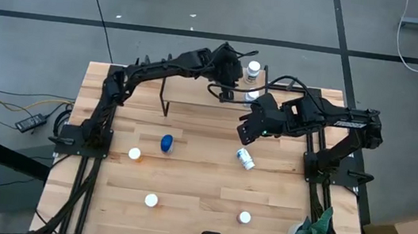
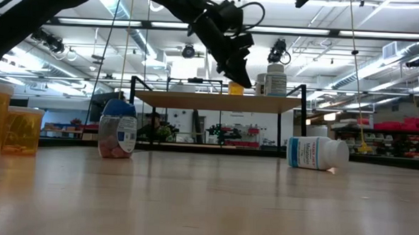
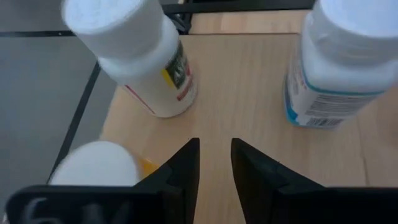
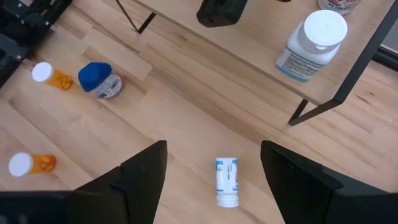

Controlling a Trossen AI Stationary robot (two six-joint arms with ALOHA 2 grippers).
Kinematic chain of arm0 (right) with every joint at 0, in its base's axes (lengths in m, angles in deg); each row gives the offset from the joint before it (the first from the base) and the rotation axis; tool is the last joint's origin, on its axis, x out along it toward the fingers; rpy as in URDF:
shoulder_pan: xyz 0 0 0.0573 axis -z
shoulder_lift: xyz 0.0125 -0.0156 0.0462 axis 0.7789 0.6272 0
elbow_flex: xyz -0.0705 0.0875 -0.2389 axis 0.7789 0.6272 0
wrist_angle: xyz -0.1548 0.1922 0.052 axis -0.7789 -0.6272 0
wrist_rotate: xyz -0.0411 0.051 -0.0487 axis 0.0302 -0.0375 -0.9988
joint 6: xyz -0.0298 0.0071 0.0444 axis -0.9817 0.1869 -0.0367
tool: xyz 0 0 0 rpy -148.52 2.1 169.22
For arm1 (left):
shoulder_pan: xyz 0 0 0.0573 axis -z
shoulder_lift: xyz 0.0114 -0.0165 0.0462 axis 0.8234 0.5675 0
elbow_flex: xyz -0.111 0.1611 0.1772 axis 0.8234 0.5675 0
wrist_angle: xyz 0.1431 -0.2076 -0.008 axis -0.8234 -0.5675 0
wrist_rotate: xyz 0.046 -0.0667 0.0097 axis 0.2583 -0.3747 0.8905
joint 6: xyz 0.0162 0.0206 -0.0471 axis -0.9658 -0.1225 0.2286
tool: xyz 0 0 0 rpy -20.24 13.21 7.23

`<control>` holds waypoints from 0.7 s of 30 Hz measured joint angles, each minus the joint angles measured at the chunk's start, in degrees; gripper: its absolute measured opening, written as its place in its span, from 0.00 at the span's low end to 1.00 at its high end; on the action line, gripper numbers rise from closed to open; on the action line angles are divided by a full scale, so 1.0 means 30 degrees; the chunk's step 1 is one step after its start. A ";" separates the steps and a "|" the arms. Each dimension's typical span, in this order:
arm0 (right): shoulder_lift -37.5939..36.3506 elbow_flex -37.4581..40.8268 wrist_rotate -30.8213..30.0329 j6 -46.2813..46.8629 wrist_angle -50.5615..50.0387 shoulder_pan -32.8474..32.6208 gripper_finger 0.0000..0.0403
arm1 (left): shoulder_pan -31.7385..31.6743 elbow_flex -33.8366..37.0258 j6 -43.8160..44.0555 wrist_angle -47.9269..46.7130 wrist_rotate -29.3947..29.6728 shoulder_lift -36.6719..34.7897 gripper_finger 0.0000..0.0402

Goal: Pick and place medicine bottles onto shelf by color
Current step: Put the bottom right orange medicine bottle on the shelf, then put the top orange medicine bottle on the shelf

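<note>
Reading the counter (image 1: 182, 202) from left to right: an orange bottle with a white cap (image 1: 134, 153) stands near my left arm's base. Next to it sits the blue-topped bottle (image 1: 166, 143), squat, clear-bodied with a white label, pinkish contents showing through in the low view. Closer to the counter's front edge stands a second white-capped bottle (image 1: 151, 200), and farther right a third (image 1: 244, 216). Between them and the shelf, a white bottle with a blue-printed label (image 1: 244, 159) lies on its side, alone on the bare wood.

The shelf (image 1: 196, 95) is a light-wood board on thin black legs at the counter's far side. At its right end stand a white bottle with a red and yellow label (image 3: 140, 56), a white bottle with a blue-banded label (image 3: 336, 62), and an orange bottle with a white cap (image 3: 99, 165) just beside my left pincer (image 3: 214, 163). That pincer hovers over this end of the shelf, fingers a narrow slit apart, holding nothing.

My right pincer (image 4: 214, 168) hangs above the lying white bottle, fingers spread wide and empty.
</note>
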 joint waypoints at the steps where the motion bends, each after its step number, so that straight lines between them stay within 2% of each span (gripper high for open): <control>1: 0.0000 0.0000 0.0000 0.0008 -0.0001 0.0000 0.66 | 0.0015 0.0002 -0.0004 0.0002 0.0000 0.0002 0.25; 13: 0.0000 0.0000 0.0000 0.0084 -0.0008 0.0000 0.66 | 0.0054 0.0009 0.0134 -0.1177 0.0216 -0.0197 0.26; 21: -0.0097 0.0000 -0.0269 -0.0472 -0.0632 0.0013 0.66 | 0.0532 0.0002 0.0844 -0.2146 0.0452 -0.2400 0.26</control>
